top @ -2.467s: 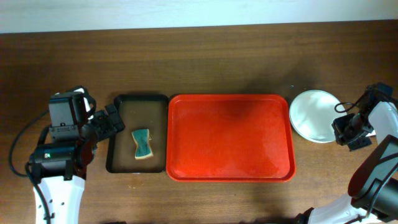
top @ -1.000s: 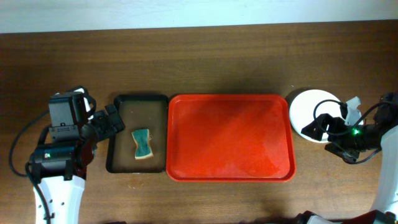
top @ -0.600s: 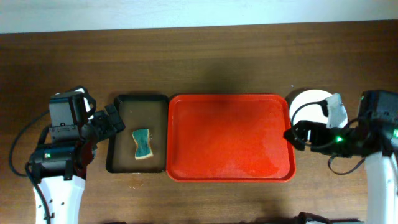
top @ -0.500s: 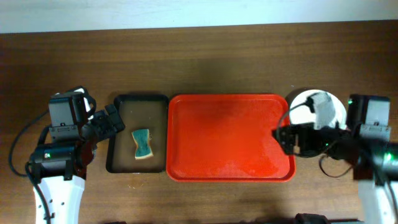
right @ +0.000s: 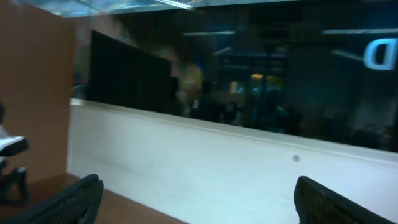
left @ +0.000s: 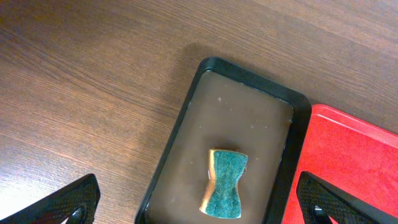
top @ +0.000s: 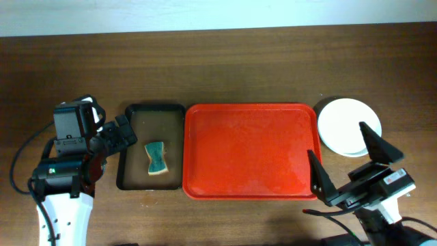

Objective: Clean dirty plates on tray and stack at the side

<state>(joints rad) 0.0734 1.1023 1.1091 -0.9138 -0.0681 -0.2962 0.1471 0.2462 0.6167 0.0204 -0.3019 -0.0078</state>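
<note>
The red tray (top: pixel 252 150) lies mid-table, only bare red surface showing; its left edge (left: pixel 348 162) appears in the left wrist view. A round white plate (top: pixel 348 126) rests on the table just right of the tray; I cannot tell whether other plates lie under it. My right gripper (top: pixel 348 160) is raised near the front right, in front of the plate, open and holding nothing. In its own wrist view the right gripper (right: pixel 199 186) faces a wall. My left gripper (top: pixel 119 133) stands open and unladen at the left, and the left gripper (left: pixel 198 180) looks down on the sponge.
A black-rimmed brown tray (top: pixel 130 154) sits against the red tray's left side, its rim (left: pixel 186 118) well below my left fingers. A teal and tan sponge (top: pixel 156 157) lies in it, pinched at the waist (left: pixel 225 191). Brown wooden table all round.
My right arm has pulled back from over the white plate toward the front edge and tipped upward, uncovering the plate. The left arm, sponge and trays have not moved.
</note>
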